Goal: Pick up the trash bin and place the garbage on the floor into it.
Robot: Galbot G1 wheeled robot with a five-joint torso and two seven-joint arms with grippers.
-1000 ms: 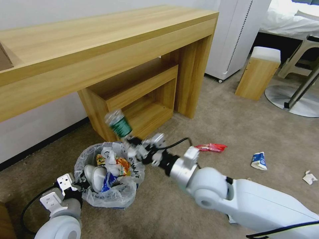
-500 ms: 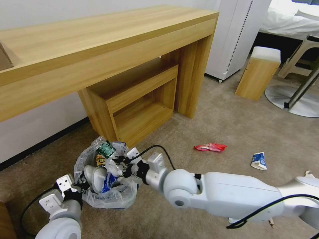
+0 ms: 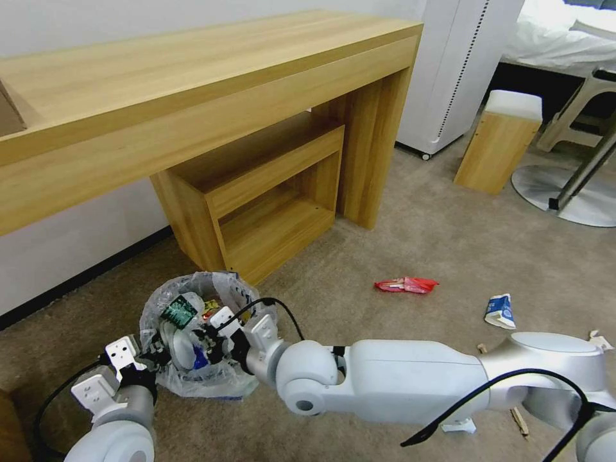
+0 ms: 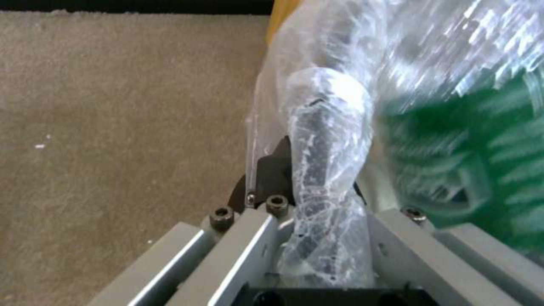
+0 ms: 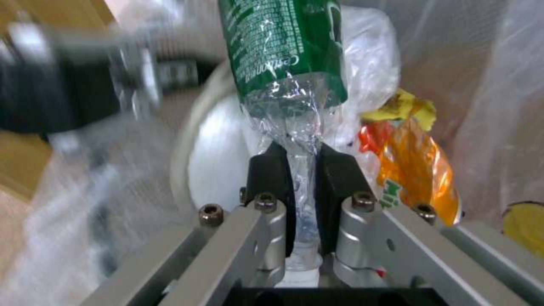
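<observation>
Grey carpet fills the near ground, and on it the left gripper (image 3: 154, 350) pinches the rim of the bin (image 3: 221, 301) through its crinkled liner; the left wrist view shows the plastic bunched between the pressed-together fingers (image 4: 272, 170), a hold that looks meant to keep the bin upright and its mouth open. Reaching across from the right, the right gripper (image 3: 215, 337) sits over that mouth with its fingers (image 5: 269, 170) clamped on the crushed neck of the bottle (image 3: 179, 310), whose green-label body points down into the bin. By the look of it, gripping the thin end lets the bulk of the bottle clear the rim before release. Below the bottle lie a white slipper (image 5: 221, 170) and an orange wrapper (image 5: 416, 165), already inside. The bin stands at the foot of the wooden desk (image 3: 192, 96), beside its low shelf. Farther out on the floor (image 3: 417, 244), well apart from the bin, a red wrapper (image 3: 406, 284) and a blue-white carton (image 3: 500, 310) are not yet collected, and a white tissue (image 3: 598, 338) lies near the right arm's far end
</observation>
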